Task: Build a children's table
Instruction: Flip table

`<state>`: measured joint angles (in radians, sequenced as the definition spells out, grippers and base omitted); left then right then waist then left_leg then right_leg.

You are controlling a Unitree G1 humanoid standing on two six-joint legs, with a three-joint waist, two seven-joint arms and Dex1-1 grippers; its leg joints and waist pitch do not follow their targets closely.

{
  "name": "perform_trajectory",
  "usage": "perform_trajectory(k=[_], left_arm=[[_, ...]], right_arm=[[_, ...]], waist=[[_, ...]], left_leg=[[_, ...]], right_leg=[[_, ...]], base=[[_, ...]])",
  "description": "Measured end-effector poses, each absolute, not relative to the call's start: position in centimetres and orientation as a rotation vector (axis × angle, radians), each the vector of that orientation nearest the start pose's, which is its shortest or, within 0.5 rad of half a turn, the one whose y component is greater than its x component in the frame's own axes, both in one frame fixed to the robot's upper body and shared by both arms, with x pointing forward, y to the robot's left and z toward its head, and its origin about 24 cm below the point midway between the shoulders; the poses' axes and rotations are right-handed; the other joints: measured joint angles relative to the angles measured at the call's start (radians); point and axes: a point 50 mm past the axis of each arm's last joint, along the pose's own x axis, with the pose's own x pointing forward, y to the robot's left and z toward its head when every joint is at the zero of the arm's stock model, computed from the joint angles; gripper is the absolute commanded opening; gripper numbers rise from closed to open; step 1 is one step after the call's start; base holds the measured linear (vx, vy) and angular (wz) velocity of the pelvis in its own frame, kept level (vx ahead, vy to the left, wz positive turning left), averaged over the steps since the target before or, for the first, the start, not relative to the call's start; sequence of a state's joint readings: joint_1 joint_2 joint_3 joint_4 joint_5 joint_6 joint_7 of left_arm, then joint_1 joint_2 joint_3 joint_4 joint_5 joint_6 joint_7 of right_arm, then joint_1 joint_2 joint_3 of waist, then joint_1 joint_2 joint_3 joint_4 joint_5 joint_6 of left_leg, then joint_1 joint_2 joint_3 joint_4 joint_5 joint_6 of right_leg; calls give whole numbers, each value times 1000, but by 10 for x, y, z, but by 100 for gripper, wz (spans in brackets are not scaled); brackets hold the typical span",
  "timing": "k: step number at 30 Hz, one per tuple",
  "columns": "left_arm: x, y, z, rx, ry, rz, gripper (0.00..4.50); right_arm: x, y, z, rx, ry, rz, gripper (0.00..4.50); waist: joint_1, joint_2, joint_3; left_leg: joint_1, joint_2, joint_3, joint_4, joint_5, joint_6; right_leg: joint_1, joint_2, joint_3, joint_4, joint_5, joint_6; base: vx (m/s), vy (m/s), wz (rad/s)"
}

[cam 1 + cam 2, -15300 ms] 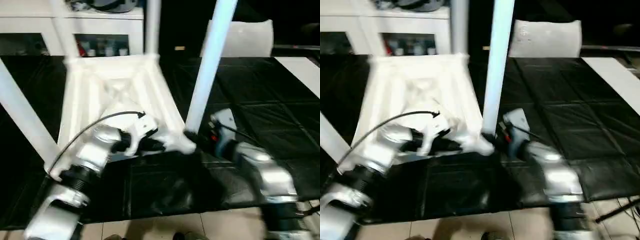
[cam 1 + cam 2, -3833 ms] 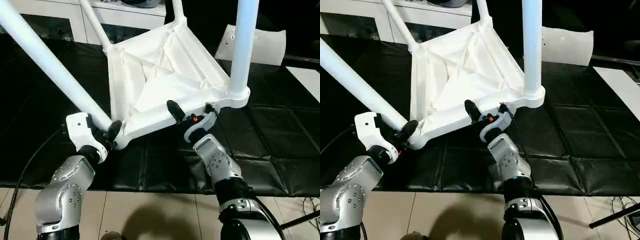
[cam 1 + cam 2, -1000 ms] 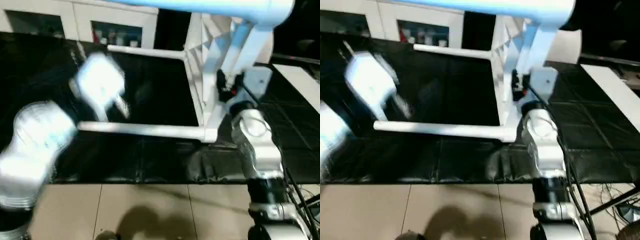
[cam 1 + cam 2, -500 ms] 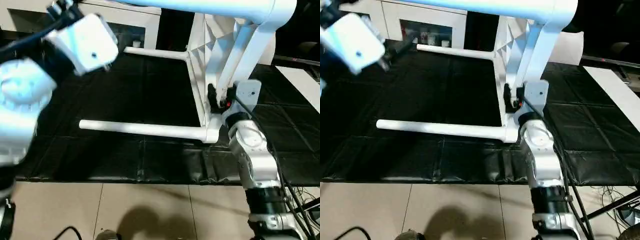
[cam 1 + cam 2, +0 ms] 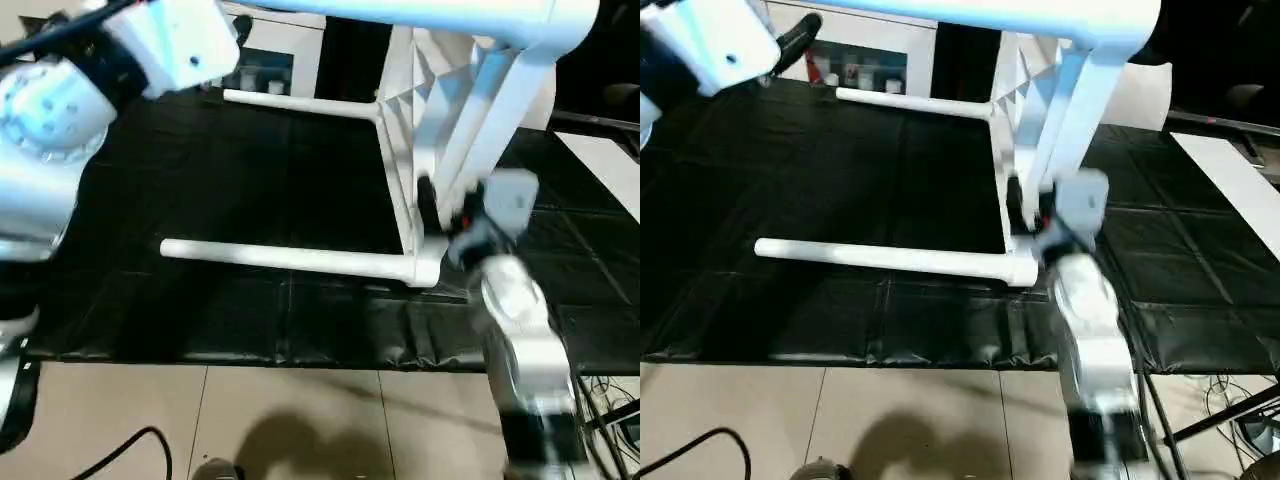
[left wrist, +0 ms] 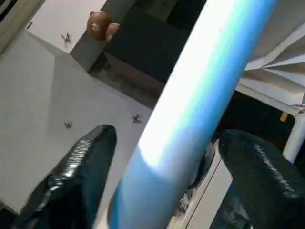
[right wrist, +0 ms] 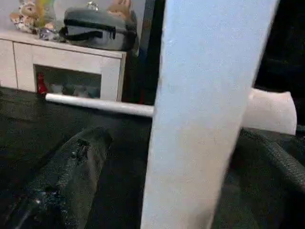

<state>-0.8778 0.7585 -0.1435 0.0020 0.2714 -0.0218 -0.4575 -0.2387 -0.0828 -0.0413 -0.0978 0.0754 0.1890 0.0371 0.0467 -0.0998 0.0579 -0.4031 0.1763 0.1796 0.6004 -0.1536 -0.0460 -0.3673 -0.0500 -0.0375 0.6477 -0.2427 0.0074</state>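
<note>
Since half a second ago, the left arm has swung higher and the right forearm has blurred with motion; the table itself has kept its place.

Head view: the children's table [image 5: 430, 150] stands tipped on its side on the black mat [image 5: 250, 170], its tabletop on edge and all four legs fitted. Two legs lie level near the mat, one leg [image 5: 290, 258] nearest the camera. An upper leg [image 5: 980, 15] crosses the top of the picture. The left gripper [image 5: 790, 40] is raised high beside that upper leg. The right gripper [image 5: 440, 205] sits at the tabletop's near rim.

Left wrist view: the left gripper's black fingers [image 6: 81, 167] stand wide on either side of the upper leg [image 6: 190, 109], apart from it, not clamped. This the head view leaves unclear.

Right wrist view: the right gripper's fingers [image 7: 71, 167] are spread wide with a white part of the table [image 7: 200, 114] between them, not pinched. A far leg [image 7: 100, 104] and a cabinet [image 7: 62, 67] lie beyond.

Risk, as a judgement: with neither gripper clamped, the table balances on its edge, and a nudge from either moving arm could topple it or twist a leg loose in its socket.
</note>
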Motion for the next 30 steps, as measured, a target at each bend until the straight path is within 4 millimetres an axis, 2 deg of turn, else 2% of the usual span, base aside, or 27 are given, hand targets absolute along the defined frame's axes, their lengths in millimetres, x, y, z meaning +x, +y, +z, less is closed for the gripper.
perform_trajectory(k=[6, 11, 13, 20, 27, 30], left_arm=[[325, 167, 307, 1213, -633, -336, 311], [328, 166, 308, 1209, -637, -353, 275], [328, 166, 309, 1213, -633, -359, 247], [331, 167, 310, 1232, -572, -355, 224], [338, 166, 307, 1120, -496, -374, 217], [341, 168, 305, 1056, -454, -378, 217]], right_arm=[[277, -157, 110, 1, -161, 78, 419], [275, -157, 113, -1, -175, 86, 419], [274, -157, 114, -3, -181, 86, 419], [274, -152, 116, -3, -196, 130, 419], [275, -148, 120, 4, -215, 179, 419], [276, -147, 122, 1, -225, 188, 419]], waist=[[11, 1, 1], [12, 2, 1], [13, 2, 1], [15, 7, 1], [23, 21, 1], [34, 35, 1]], left_leg=[[0, 0, 0, 0, 0, 0], [1, 0, 0, 0, 0, 0], [1, 0, 0, 0, 0, 0], [1, 0, 0, 0, 0, 0], [1, -2, 1, 0, 0, 0], [1, -3, 3, 0, 0, 0]], right_leg=[[0, 0, 0, 0, 0, 0], [0, 0, 0, 0, 0, -1], [1, 0, 0, 0, 0, -1], [1, -1, -1, 0, 1, -1], [1, -4, -1, 0, 1, -1], [1, -6, -1, 0, 1, -1]], base=[[0, 0, 0], [0, 0, 0], [0, 0, 0], [0, 0, 0], [0, 0, 0], [0, 0, 0]])
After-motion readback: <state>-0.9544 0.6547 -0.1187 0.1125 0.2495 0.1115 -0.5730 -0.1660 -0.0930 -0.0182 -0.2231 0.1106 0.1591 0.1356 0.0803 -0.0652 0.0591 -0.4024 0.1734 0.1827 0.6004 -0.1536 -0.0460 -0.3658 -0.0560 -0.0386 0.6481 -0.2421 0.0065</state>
